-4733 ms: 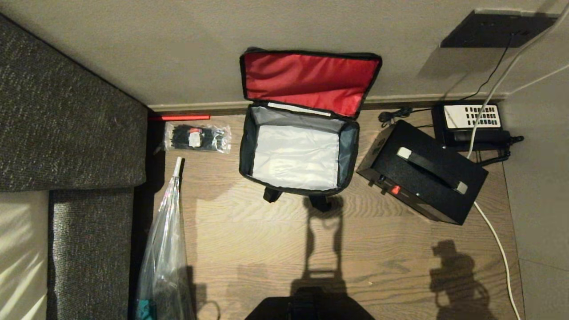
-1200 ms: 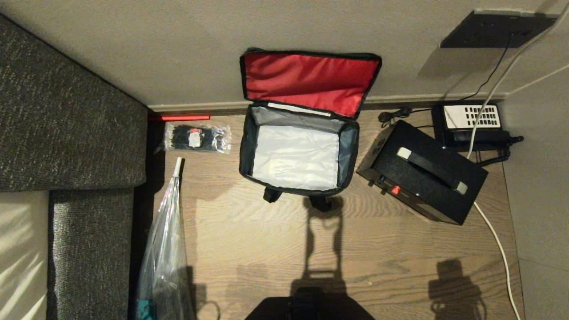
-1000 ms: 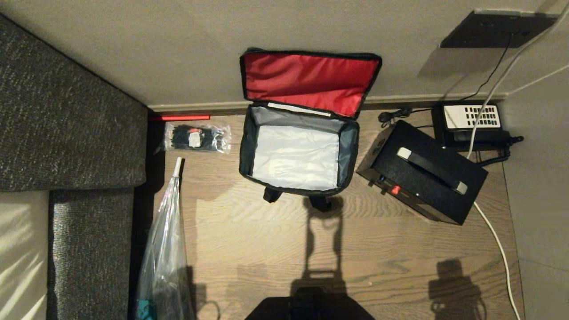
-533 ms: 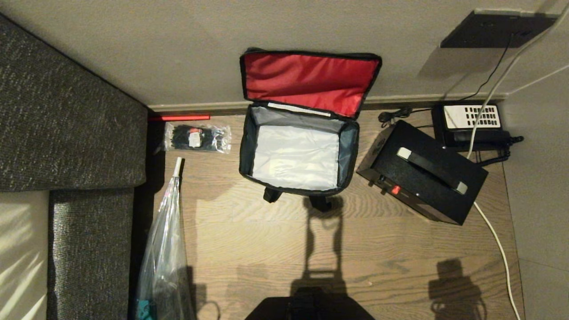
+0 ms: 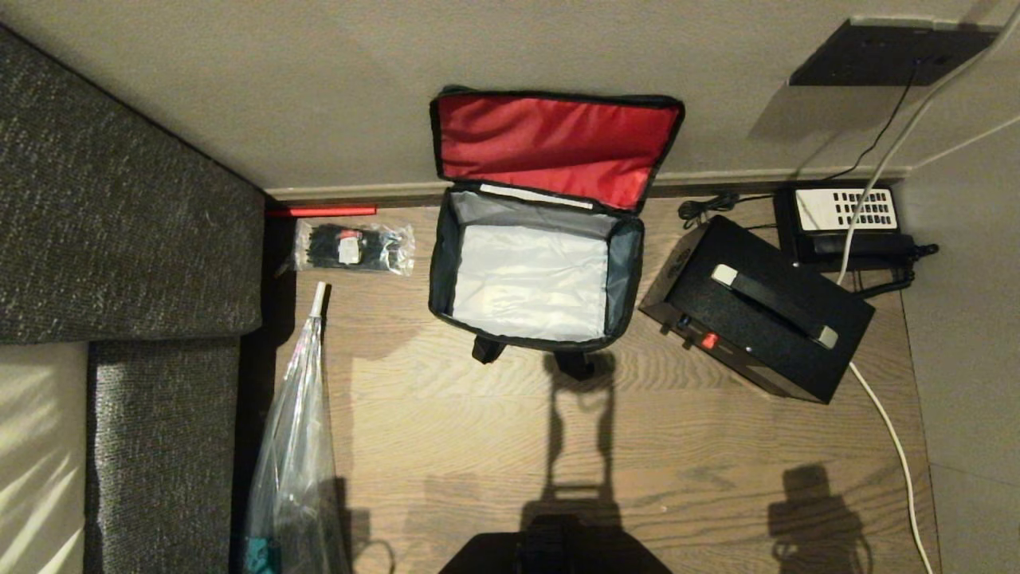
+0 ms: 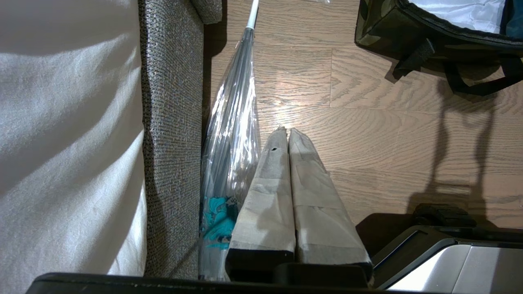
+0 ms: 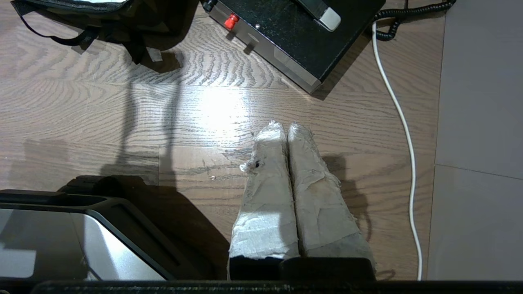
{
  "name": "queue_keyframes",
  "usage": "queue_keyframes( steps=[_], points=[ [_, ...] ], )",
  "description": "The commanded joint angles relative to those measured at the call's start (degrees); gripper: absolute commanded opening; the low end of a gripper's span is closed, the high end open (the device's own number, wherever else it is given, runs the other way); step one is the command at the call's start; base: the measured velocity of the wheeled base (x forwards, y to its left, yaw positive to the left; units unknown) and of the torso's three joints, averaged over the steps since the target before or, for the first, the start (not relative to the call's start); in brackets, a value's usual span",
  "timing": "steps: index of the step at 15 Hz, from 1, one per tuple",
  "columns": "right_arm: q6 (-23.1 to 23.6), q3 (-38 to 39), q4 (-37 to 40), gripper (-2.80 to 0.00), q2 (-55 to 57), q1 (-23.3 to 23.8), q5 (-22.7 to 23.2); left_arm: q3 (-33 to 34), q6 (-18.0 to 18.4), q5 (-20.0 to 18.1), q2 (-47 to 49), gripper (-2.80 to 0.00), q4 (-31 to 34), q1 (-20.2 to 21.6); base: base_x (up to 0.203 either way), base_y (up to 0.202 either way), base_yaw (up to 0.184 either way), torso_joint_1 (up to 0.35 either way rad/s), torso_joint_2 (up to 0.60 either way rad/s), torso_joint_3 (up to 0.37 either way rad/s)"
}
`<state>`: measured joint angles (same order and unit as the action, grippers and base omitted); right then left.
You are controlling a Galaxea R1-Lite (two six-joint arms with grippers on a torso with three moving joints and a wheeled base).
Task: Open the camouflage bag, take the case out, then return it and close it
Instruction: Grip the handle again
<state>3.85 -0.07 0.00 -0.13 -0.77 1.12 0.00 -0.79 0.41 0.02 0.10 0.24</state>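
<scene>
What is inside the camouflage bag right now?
The camouflage bag is open and holds only its pale grey lining. The black case sits on the floor beside it. Anything under the crumpled lining is hidden.

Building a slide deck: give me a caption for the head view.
Camouflage bag open against the wall, red lid up, interior empty; black case on the floor beside it.

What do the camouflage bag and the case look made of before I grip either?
Camouflage bag: soft woven fabric, matte; its walls sag, the lid lining looks red cloth, and the pale inner lining wrinkles. Case: rigid, probably metal or hard plastic, with a black speckled finish and crisp edges.
</scene>
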Motion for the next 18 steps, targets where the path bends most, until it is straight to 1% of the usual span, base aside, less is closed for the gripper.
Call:
queue_keyframes(
  steps=[1, 18],
  points=[
    [0.02, 0.06, 0.00, -2.80, 0.05, -0.02, 0.05, 0.18, 0.00, 0.02, -0.11, -2.80, -0.01, 0.02, 0.000, 0.000, 0.000, 0.000, 0.00, 0.000],
    [0.02, -0.01, 0.00, -2.80, 0.05, -0.02, 0.02, 0.18, -0.07, 0.02, -0.11, -2.80, -0.01, 0.02, 0.000, 0.000, 0.000, 0.000, 0.00, 0.000]
  ],
)
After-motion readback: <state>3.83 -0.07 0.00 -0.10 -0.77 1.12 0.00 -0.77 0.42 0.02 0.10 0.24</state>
